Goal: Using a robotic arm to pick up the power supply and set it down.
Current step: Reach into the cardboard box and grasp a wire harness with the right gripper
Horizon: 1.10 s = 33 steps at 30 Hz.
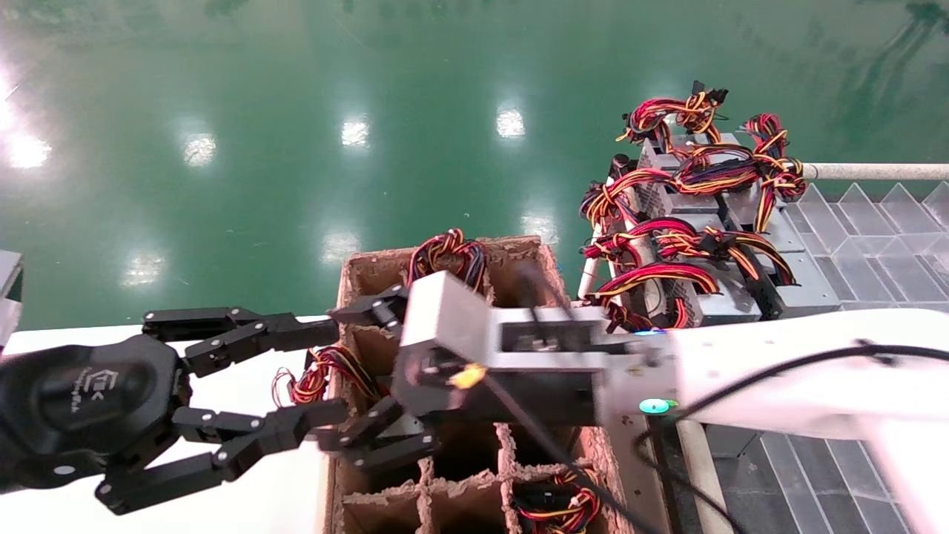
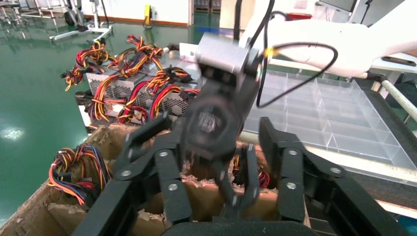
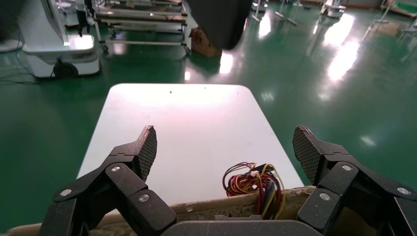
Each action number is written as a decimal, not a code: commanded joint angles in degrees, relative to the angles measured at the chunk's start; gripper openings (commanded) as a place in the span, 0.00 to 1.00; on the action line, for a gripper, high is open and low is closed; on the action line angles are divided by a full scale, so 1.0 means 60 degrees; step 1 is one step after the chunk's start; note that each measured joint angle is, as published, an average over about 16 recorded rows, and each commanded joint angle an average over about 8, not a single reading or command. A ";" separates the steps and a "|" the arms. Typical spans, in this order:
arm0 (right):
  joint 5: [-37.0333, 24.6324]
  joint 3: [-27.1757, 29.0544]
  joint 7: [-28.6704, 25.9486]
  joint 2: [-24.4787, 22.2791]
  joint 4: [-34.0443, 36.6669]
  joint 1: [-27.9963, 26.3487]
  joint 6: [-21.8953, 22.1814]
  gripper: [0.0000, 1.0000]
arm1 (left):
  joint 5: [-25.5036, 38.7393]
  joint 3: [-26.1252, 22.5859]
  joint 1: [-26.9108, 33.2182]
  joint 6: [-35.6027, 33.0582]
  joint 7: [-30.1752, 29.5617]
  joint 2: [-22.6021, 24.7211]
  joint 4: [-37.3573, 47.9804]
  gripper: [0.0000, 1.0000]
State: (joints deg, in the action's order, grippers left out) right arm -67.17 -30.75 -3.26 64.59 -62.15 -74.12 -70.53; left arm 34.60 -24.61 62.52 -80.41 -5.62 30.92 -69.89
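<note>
The robotic arm (image 1: pixel 778 363), white with a silver-grey wrist block (image 1: pixel 534 341), reaches in from the right over a brown cardboard box (image 1: pixel 356 271). Its right gripper (image 1: pixel 348 380) (image 3: pixel 226 147) hangs open over a cell at the box's left wall, holding nothing. Just below it a power supply's wire bundle (image 1: pixel 326 371) (image 3: pixel 253 184) pokes out of that cell, its metal body partly hidden. My left gripper (image 1: pixel 330 373) (image 2: pixel 216 125) is partly closed, fingers pointing at the same cell from the white table side. Several more power supplies (image 1: pixel 704 245) (image 2: pixel 133 93) are stacked at the right.
The cardboard box has grid dividers (image 1: pixel 426 482); other wire bundles show in its far cell (image 1: pixel 445 256) and near cell (image 1: pixel 556 504). A white table (image 1: pixel 245 386) (image 3: pixel 182 123) lies left of the box. A clear divided tray (image 1: pixel 875 222) (image 2: pixel 319 113) sits at the right. Green floor (image 1: pixel 296 111) lies beyond.
</note>
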 commanded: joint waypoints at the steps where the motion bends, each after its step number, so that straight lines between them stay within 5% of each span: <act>1: -0.0207 -0.0151 0.0125 0.0348 0.0348 -0.0110 0.0112 1.00 | 0.0000 0.0000 0.0000 0.0000 0.0000 0.0000 0.0000 0.00; 17: -0.0749 -0.0524 0.0910 0.1711 0.2523 -0.0601 0.0635 1.00 | 0.0000 0.0000 0.0000 0.0000 0.0000 0.0000 0.0000 0.00; 18: -0.0785 -0.0546 0.0968 0.1776 0.2617 -0.0616 0.0695 0.93 | 0.0000 0.0000 0.0000 0.0000 0.0000 0.0000 0.0000 0.00; 25: -0.0815 -0.0704 0.1311 0.2017 0.3136 -0.0716 0.0994 0.06 | 0.0000 0.0000 0.0000 0.0000 0.0000 0.0000 0.0000 0.00; 26: -0.0814 -0.0737 0.1352 0.2015 0.3180 -0.0736 0.1006 0.00 | 0.0000 0.0000 0.0000 0.0000 0.0000 0.0000 0.0000 0.00; 33: -0.0796 -0.0911 0.1631 0.1929 0.3449 -0.0841 0.0940 0.00 | 0.0000 0.0000 0.0000 0.0000 0.0000 0.0000 0.0000 0.00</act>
State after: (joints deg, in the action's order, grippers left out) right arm -71.93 -36.14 6.57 76.34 -41.58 -79.03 -64.66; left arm 34.60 -24.61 62.52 -80.41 -5.62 30.92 -69.89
